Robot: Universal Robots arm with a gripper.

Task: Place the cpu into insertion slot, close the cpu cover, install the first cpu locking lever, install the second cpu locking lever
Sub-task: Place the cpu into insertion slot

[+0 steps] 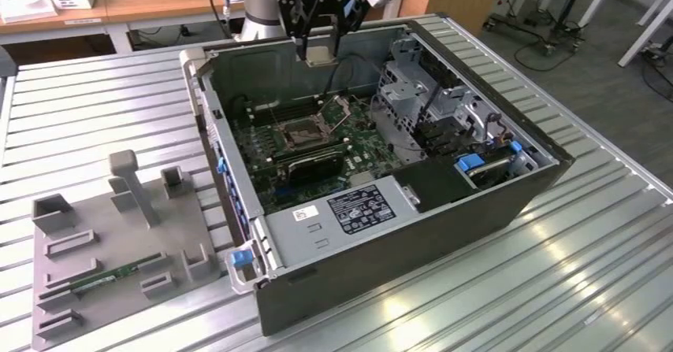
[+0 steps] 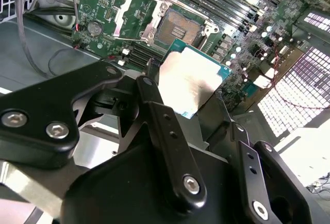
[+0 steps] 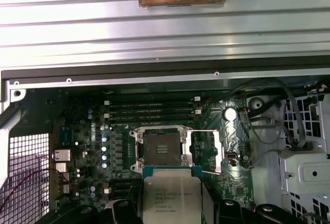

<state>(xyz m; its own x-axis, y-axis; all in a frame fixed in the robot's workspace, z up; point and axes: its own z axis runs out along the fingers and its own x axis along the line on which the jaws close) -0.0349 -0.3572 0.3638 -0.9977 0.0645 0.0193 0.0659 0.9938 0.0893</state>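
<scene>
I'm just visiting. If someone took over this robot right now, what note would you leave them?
Gripper: shut on the cpu, held above the open case.
Slot: empty, on the board beneath the cpu.
Cover: flipped open beside the slot.
Done: cpu picked up.
Left: cpu not yet seated, cover not closed, both levers not latched.

I see open room straight above the insertion slot [image 3: 161, 148]; the raised cpu cover [image 2: 153, 24] stands just beside it, the drive cage [image 1: 405, 100] farther off.
</scene>
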